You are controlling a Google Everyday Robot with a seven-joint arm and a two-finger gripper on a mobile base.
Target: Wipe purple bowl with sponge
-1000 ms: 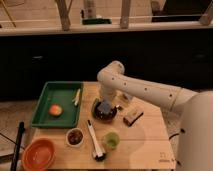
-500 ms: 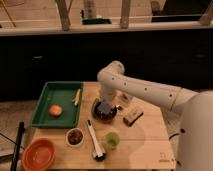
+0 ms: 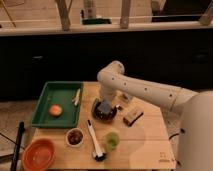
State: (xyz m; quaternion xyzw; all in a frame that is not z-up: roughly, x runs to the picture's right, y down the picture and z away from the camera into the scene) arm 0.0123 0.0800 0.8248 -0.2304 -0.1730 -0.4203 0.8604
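The purple bowl (image 3: pixel 104 113) sits on the wooden table (image 3: pixel 145 140) just right of the green tray. The blue-grey block over the bowl's mouth is part of my gripper. My gripper (image 3: pixel 106 100) comes down from the white arm directly over the bowl and hovers there, shut. The arm reaches in from the right and hides the far rim of the bowl.
A green tray (image 3: pixel 64 92) at the left holds an orange fruit (image 3: pixel 55 110) and a yellowish stick. An orange bowl (image 3: pixel 38 153), a small white bowl (image 3: pixel 75 136), a dish brush (image 3: pixel 94 139), a green cup (image 3: pixel 112 141) and a tan-and-brown block (image 3: pixel 132 116) stand around.
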